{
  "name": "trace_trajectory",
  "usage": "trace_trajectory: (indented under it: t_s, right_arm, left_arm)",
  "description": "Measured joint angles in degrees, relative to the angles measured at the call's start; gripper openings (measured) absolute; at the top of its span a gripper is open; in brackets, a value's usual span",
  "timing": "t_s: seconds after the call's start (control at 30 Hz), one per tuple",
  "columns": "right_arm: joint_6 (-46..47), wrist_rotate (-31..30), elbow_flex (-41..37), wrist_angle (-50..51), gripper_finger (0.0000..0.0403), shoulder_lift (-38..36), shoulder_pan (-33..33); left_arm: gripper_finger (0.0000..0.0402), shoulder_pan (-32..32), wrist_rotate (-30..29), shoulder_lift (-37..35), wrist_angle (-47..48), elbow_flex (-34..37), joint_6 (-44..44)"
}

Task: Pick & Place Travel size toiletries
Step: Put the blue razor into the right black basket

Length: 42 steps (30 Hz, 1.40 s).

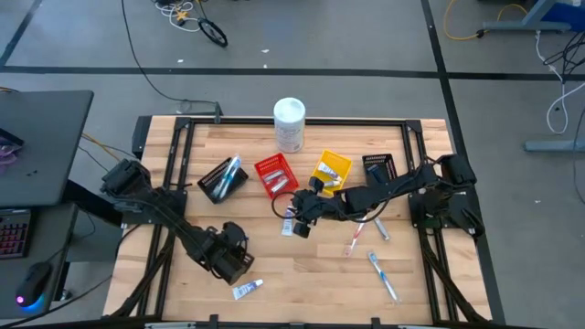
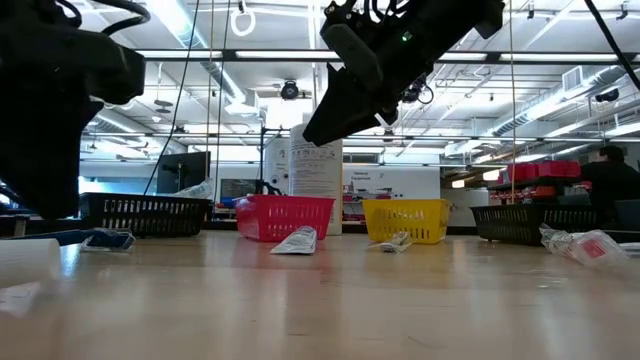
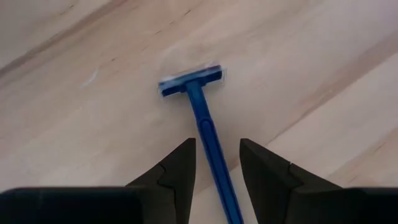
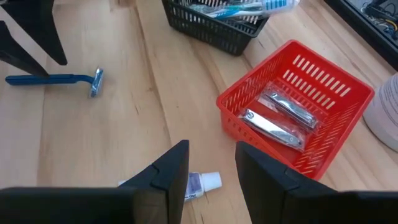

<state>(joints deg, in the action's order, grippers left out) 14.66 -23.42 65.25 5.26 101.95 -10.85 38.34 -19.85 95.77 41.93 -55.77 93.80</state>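
A dark blue razor (image 3: 200,106) lies flat on the wood, head away from my left gripper (image 3: 217,146). That gripper is open, with a finger on either side of the handle and not touching it. In the high view the left gripper (image 1: 230,253) is at the table's near left and covers the razor. My right gripper (image 4: 211,149) is open and hovers over a small white-blue toothpaste tube (image 4: 200,183) near the table's middle (image 1: 291,225). The razor (image 4: 56,79) also shows in the right wrist view.
At the far side stand a black bin (image 1: 222,178) with toothbrushes, a red bin (image 4: 292,106) holding silvery items, a yellow bin (image 1: 330,171) and another black bin (image 1: 379,166). A white canister (image 1: 289,123) stands behind them. Loose toothbrushes (image 1: 384,274) and a tube (image 1: 247,290) lie nearer.
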Motion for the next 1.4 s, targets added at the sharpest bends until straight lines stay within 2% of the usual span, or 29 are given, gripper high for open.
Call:
trace_trajectory:
  t_s: [0.3, 0.47, 0.67, 0.93, 1.07, 1.27, 1.4]
  right_arm:
    - [0.0, 0.1, 0.0, 0.0, 0.0142, 0.0, 0.0]
    - [2.7, 0.8, 0.0, 0.0, 0.0142, 0.0, -0.1]
    - [2.9, 4.1, 0.0, 0.0, 0.0142, 0.0, -0.1]
    - [4.0, 4.1, 0.0, 0.0, 0.0142, 0.0, -0.1]
    - [5.9, 6.1, 0.0, 0.1, 0.0142, 0.0, -0.1]
    - [6.2, 12.6, 0.0, 0.1, 0.0142, 0.0, -0.2]
    - [8.8, 18.0, 0.0, 2.1, 0.0142, 0.0, -0.8]
  left_arm:
    - [0.0131, -0.2, 0.5, 0.0, -1.4, 0.1, -4.1]
    - [0.0132, -0.2, 2.9, 0.0, -3.4, 3.1, -2.5]
    - [0.013, -0.2, 2.7, -0.2, -6.4, 7.0, -0.1]
    - [0.0075, -0.3, 1.5, -0.2, -5.7, 7.4, -1.7]
    - [0.0052, -0.5, -0.2, -0.1, -5.8, 7.0, -3.1]
    - [0.0058, -2.2, -11.6, 0.1, -6.9, 3.9, -11.3]
    - [0.0061, -4.6, -15.3, 0.1, -7.0, 0.6, -20.5]
